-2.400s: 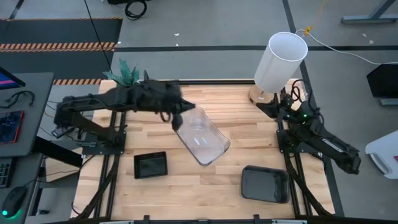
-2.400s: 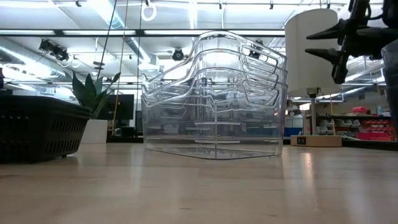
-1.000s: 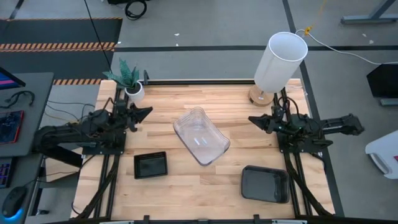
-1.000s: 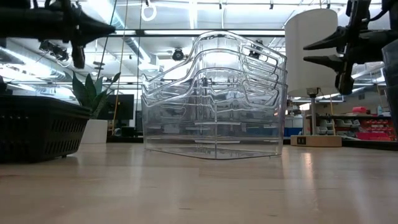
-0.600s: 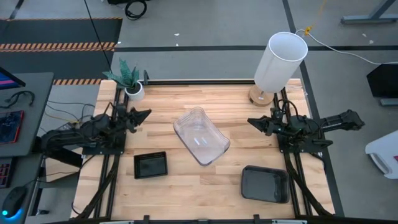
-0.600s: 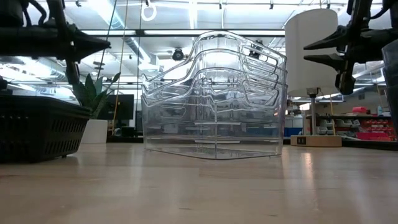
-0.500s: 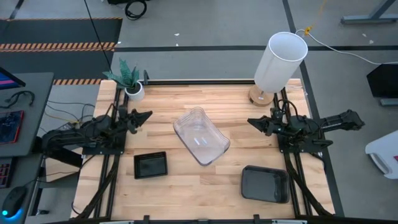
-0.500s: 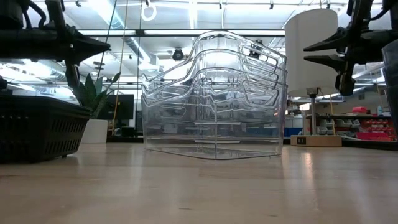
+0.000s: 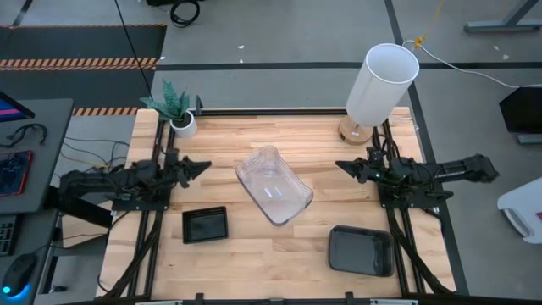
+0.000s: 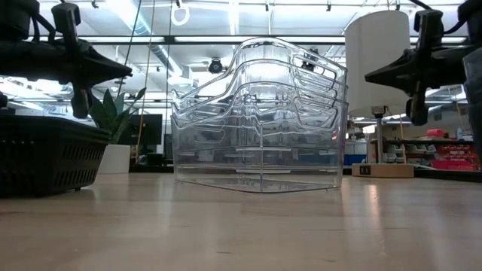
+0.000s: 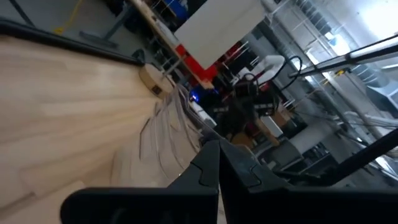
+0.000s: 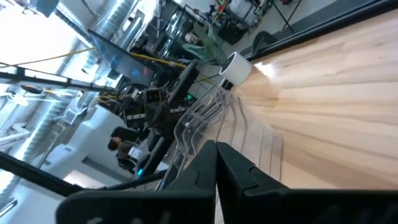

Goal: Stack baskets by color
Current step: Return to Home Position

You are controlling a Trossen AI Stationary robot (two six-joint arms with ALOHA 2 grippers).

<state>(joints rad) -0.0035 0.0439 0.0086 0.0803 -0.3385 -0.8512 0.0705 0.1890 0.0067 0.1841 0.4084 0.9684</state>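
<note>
**All 3 colours piled, both arms empty at the sides**

From my seat the sorting looks finished. The clear baskets [image 9: 273, 185] stand nested in 1 pile at the middle of the table [image 9: 254, 271], turned at a slant to its edges. In the low view I count what look like 3 rims, one inside another. The black baskets [image 9: 206, 224] make 1 pile on the left arm's side, toward the edge away from the lamp. The smoky-grey baskets [image 9: 362, 250] make 1 pile on the right arm's side, toward that same edge. From above I cannot count how many sit in either of those 2 piles. I see no loose basket anywhere on the wood.

The left gripper [image 9: 207, 163] hangs above its own side of the table, pointing inward at the clear pile and well apart from it. Its wrist view shows the 2 fingers pressed together with nothing between them. The right gripper [image 9: 338, 165] mirrors it on the other side, fingers likewise pressed together on nothing. Neither touches a basket.

The white lamp shade [image 9: 383, 83] and the potted plant [image 9: 175, 106] stand at the 2 far corners, apart from all 3 piles.

My judgement is that the stacking is done, and all that is left is for the arms to settle at rest. I cannot tell whether they are fully there.
</note>
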